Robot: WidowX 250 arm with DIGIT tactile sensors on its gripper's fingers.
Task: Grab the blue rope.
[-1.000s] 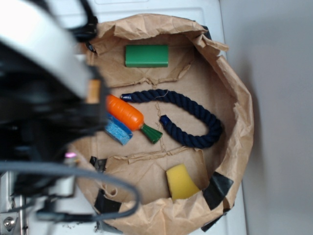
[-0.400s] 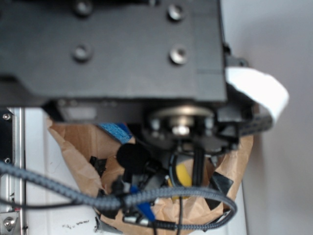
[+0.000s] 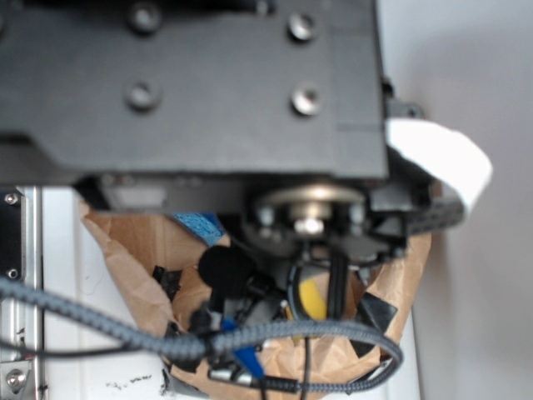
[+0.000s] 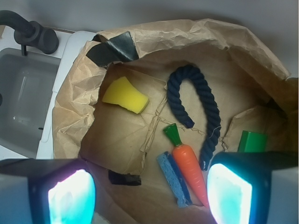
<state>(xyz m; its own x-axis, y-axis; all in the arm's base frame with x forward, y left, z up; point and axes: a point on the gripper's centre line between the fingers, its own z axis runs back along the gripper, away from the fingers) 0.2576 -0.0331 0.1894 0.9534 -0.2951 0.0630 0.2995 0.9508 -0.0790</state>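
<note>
Nothing much had shifted since the frame before; the arm still blocked the exterior view. Its gripper [image 4: 149, 193] hung wide open and empty above the blue rope [image 4: 198, 105], beside the carrot [image 4: 187, 165].

A grey wall [image 3: 475, 83] stands at right; a grey sink [image 4: 21, 102] with a dark faucet [image 4: 32, 32] sits at left.

The blue rope [image 4: 201, 105], thick, dark navy and twisted, lies flat on the crumpled brown paper [image 4: 121, 135] in an upside-down U. Its longer end seems bound, just beside the toy carrot [image 4: 187, 163]; untouched.
</note>
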